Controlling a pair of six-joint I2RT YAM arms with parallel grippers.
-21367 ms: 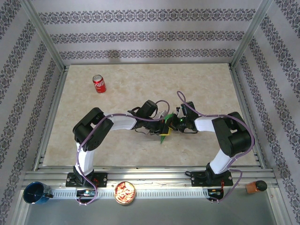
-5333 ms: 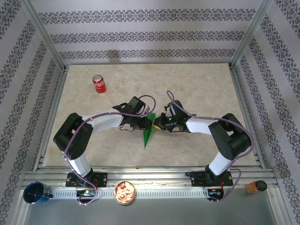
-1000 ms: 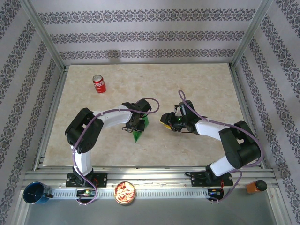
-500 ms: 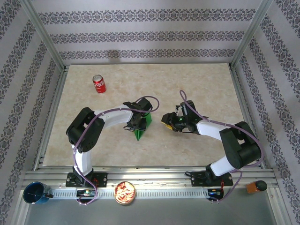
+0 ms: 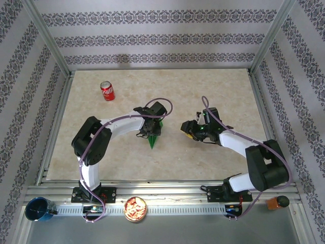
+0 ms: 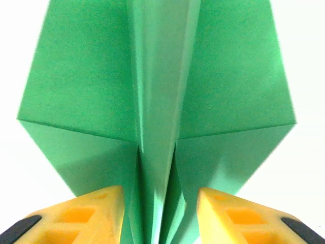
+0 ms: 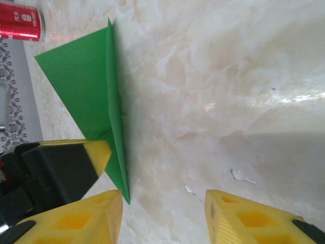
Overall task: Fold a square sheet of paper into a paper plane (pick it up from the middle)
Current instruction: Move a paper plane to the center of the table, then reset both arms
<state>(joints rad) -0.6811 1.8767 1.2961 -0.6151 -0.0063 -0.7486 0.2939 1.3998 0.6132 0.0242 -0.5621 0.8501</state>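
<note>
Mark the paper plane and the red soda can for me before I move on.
paper plane (image 6: 157, 101): left wrist view, on its raised centre crease.
red soda can (image 5: 107, 91): top external view, on the can's side wall.

Noted: paper plane (image 6: 157, 101), smooth matt green paper, sharply creased; table (image 7: 228, 76), glossy marble-look surface; soda can (image 7: 18, 23), shiny red metal; frame rails (image 5: 47, 36), dull metal.

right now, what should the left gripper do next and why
Probably lift the left gripper straight up off the plane. Its jaws stand apart either side of the centre fold without pinching it, the plane looks fully folded on the table, and the right gripper is open and clear.
</note>
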